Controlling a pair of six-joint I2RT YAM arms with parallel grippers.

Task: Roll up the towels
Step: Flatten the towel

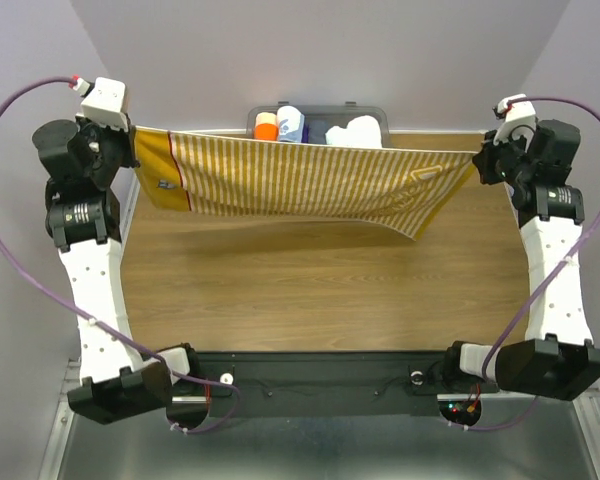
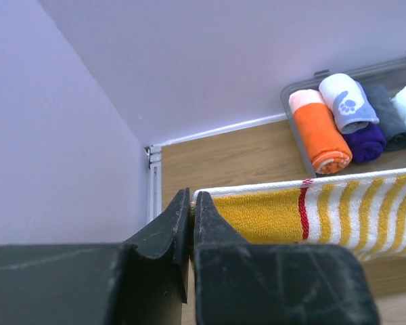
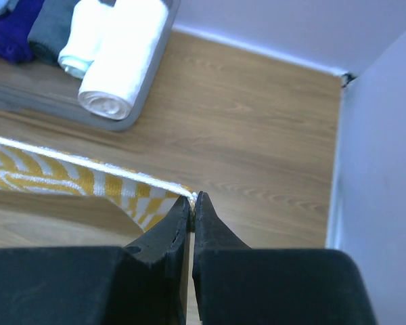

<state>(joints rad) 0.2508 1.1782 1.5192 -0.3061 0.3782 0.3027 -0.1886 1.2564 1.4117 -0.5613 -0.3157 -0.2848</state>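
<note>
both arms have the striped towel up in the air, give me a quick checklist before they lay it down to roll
1. Left pincer shut on the striped towel at its yellow top corner: ok.
2. Right pincer shut on the opposite top corner: ok.
3. Top edge stretched straight between the two: ok, though the lower right corner hangs lower than the rest.
4. Wooden table in front of the towel bare for laying it down: ok for the part that shows.
5. Towel clear of the grey tray of rolled towels behind it: cannot tell, they overlap in the top view.
</note>
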